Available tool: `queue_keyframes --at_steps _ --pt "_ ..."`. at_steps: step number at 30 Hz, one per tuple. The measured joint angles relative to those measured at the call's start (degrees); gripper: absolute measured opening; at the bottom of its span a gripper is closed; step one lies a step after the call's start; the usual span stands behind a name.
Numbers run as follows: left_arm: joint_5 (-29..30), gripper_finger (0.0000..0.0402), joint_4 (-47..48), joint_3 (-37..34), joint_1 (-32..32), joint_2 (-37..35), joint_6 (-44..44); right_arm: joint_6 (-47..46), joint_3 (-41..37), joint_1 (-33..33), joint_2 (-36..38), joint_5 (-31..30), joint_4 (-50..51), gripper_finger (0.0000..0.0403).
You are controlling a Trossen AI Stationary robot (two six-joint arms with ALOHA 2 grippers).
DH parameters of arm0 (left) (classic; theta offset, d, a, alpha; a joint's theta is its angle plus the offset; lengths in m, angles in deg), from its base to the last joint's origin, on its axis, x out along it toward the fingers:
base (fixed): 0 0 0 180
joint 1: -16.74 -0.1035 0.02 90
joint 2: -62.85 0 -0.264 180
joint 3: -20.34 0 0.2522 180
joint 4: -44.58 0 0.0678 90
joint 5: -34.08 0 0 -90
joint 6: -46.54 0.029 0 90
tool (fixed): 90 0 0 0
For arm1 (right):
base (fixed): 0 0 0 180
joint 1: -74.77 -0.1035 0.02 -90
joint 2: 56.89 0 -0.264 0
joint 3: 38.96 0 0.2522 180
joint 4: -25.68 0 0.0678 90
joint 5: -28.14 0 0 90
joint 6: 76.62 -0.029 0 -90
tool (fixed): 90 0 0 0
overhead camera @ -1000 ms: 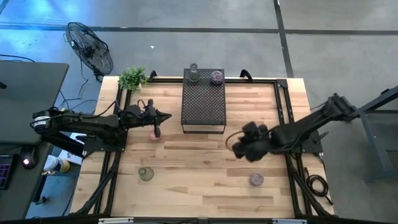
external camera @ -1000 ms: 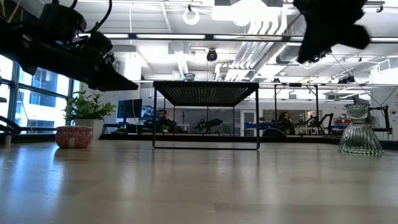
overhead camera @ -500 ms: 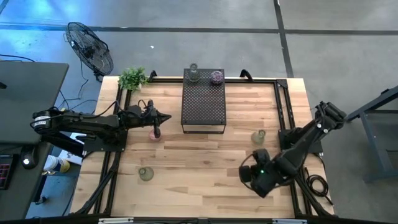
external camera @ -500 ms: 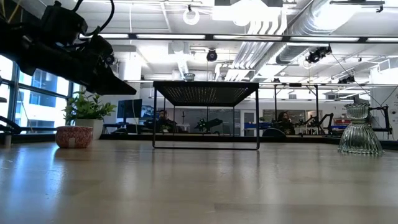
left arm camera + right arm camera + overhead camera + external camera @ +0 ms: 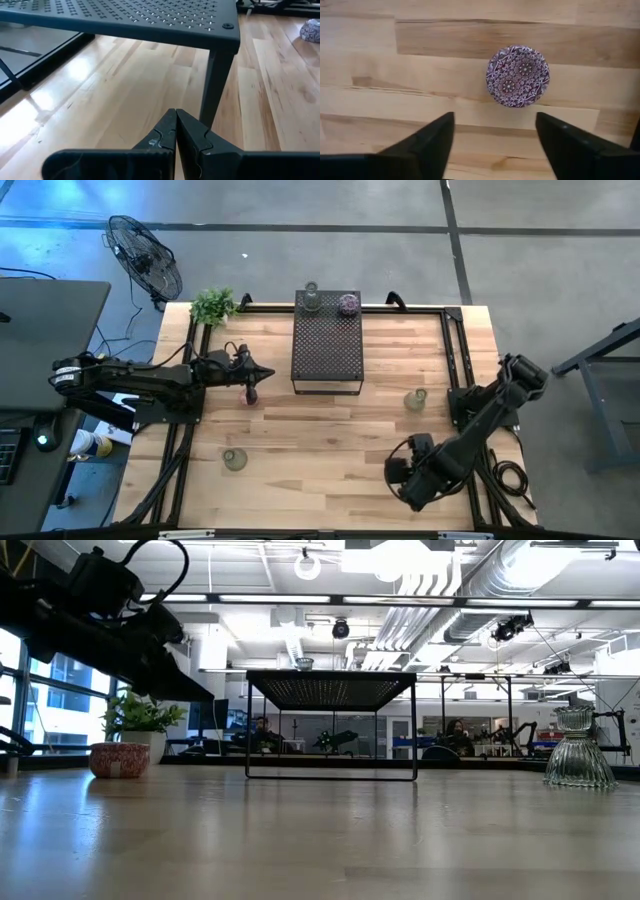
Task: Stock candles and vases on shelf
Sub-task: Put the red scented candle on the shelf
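A: While the right gripper (image 5: 492,142) hangs over the near right part of the pale plank table (image 5: 330,435), its dark fingers (image 5: 427,137) are spread wide, empty, with the squat round purple-patterned jar candle (image 5: 518,76) just ahead of them. My read: it is lined up from straight above so the fingers can drop either side of the lid.

B: Candle's attitude?

A: Upright on the wood, patterned lid facing up, axis vertical. Being round, it has no long side, so any approach angle should do.

B: Left side?

A: Left gripper (image 5: 252,378) is pinched shut with nothing between the fingers, tip aimed right toward the near left leg of the black perforated-metal shelf (image 5: 327,345). A short pink jar candle (image 5: 119,759) stands upright on the table below and behind that tip; they do not touch.

B: Stocked so far?

A: On the shelf's far edge, one clear greenish glass vase (image 5: 312,300) at the left corner and one purple candle (image 5: 348,304) at the right, both upright. Kept to the far edge, probably to leave the near mesh free.

B: Remaining?

A: Two more glass vases upright on the table: one right of the shelf (image 5: 415,399), one near left (image 5: 234,459). A leafy green potted plant (image 5: 213,305) sits at the far left corner, untouched.
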Motion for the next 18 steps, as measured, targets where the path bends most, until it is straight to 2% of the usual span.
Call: queue_keyframes --at_steps 4,13,18 --pt "0.0 0.0001 -0.02 0.0 0.0 0.0 -0.09 1.16 -0.02 -0.78 -1.43 -0.65 1.44 0.0308" --pt "0.0 0.0001 0.02 0.0 0.0 0.0 -0.13 5.44 -0.06 -1.04 -2.01 -0.02 3.05 0.0324" --pt "0.02 0.0001 0.04 0.0 0.0 0.0 -0.13 8.69 -4.89 -0.73 -2.7 2.78 -3.77 0.037"
